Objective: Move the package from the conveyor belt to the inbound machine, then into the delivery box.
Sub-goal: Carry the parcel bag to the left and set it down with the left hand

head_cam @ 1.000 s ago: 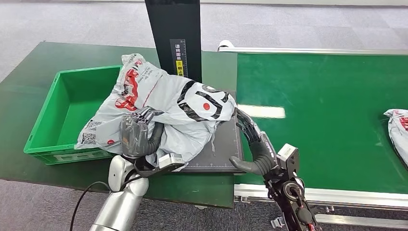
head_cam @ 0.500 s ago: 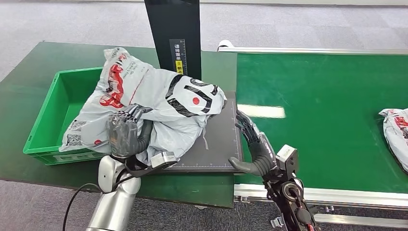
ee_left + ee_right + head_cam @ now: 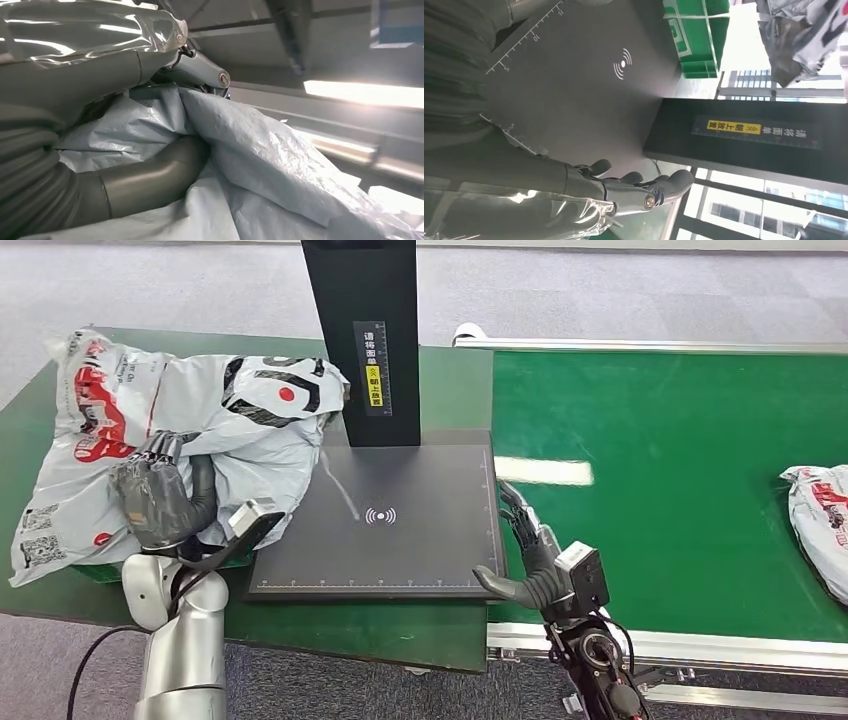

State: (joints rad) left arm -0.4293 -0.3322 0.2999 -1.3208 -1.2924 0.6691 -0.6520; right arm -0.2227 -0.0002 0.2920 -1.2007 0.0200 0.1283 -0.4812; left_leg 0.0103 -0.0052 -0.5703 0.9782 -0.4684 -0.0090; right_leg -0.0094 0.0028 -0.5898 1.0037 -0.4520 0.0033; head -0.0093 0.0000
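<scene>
Left robot hand (image 3: 160,502) gripping package (image 3: 190,430)

I see a second bag (image 3: 818,523) lying at the far right. Grey floor (image 3: 600,295) stretches beyond the green worktop (image 3: 400,625). A black cable (image 3: 95,680) hangs near left.
</scene>
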